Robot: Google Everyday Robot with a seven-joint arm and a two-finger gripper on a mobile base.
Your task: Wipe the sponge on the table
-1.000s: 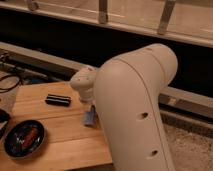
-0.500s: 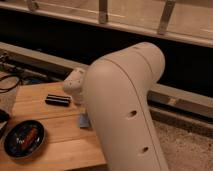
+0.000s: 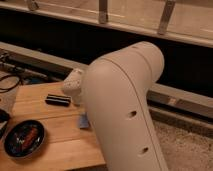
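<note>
The small light-blue sponge [image 3: 83, 121] lies on the light wooden table [image 3: 50, 125], only partly showing at the left edge of my big white arm. My gripper [image 3: 75, 91] is the white piece reaching down just above and behind the sponge, right of the black bar. The arm hides its lower end and where it meets the sponge.
A flat black bar [image 3: 58, 100] lies on the table left of the gripper. A black bowl [image 3: 23, 138] with something reddish in it sits at the front left. Cables [image 3: 9, 82] lie off the table's left end. Speckled grey floor [image 3: 185, 145] is to the right.
The arm has swung left. The sponge has shifted a little left and toward the front of the table along with the gripper.
</note>
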